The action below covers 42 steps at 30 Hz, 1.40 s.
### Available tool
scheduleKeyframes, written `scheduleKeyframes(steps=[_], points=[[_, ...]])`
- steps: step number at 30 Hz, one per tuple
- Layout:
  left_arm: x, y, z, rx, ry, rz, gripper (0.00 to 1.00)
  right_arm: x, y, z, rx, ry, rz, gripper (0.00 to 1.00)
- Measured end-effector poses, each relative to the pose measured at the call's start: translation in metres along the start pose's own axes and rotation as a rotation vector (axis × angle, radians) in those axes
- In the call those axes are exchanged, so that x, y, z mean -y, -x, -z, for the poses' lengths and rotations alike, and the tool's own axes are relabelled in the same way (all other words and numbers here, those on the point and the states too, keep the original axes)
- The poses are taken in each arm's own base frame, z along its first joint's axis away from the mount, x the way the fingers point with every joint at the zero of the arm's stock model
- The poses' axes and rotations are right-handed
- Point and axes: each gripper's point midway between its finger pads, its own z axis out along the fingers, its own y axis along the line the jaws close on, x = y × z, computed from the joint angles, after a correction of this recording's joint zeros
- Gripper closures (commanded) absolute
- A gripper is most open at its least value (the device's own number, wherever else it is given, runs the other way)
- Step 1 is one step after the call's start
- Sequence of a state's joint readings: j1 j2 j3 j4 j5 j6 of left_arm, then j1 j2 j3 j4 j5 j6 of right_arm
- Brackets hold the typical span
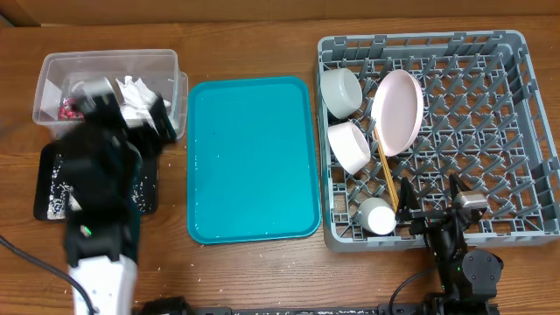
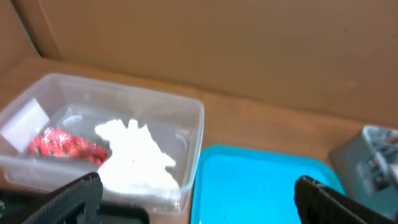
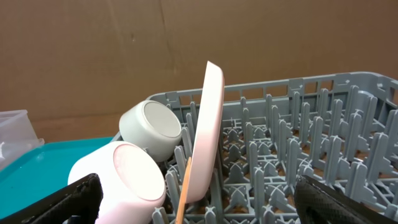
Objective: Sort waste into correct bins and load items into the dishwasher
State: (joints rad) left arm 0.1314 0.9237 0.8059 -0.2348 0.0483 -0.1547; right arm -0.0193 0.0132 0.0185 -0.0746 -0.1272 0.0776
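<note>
The clear tub [image 1: 52, 66] holds the red wrapper [image 1: 66, 110] and a white napkin [image 1: 134, 91]; both show in the left wrist view, the wrapper [image 2: 62, 145] and the napkin [image 2: 137, 158]. The black tray [image 1: 45, 179] carries rice grains [image 1: 56, 199]. My left gripper [image 1: 149, 122] [image 2: 199, 202] is open and empty over the tub's near right corner. The grey rack [image 1: 525, 131] [image 3: 348, 87] holds a pink plate [image 1: 398, 109] [image 3: 208, 130], two white bowls [image 1: 341, 87] [image 1: 350, 145], a cup [image 1: 377, 215] and a chopstick [image 1: 386, 171]. My right gripper [image 1: 430, 206] [image 3: 199, 205] is open and empty at the rack's front edge.
The teal tray [image 1: 254, 157] [image 2: 261, 186] lies between the tub and the rack, with a few specks on it. A brown cardboard wall stands behind the table. Small crumbs lie on the wood near the teal tray's front edge.
</note>
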Motion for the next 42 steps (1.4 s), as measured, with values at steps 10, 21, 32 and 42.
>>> scheduleKeyframes(steps=[10, 21, 32, 42], points=[[-0.014, -0.096, 0.026, 0.162, -0.025, -0.008, 0.0, 0.0, 0.0, 0.0, 0.0, 0.0, 0.0, 0.0], [-0.025, -0.153, 0.036, 0.183, -0.013, -0.008, 0.0, 0.0, 0.0, 0.0, 0.001, 0.0, 0.0, 0.0], [-0.023, -0.138, 0.05, 0.27, -0.015, -0.037, 0.0, 0.0, 0.0, 0.0, 0.0, 0.0, 0.0, 0.0], [-0.023, -0.139, 0.05, 0.27, -0.015, -0.037, 0.0, 0.0, 0.0, 0.0, 0.0, 0.0, -0.001, 0.0]])
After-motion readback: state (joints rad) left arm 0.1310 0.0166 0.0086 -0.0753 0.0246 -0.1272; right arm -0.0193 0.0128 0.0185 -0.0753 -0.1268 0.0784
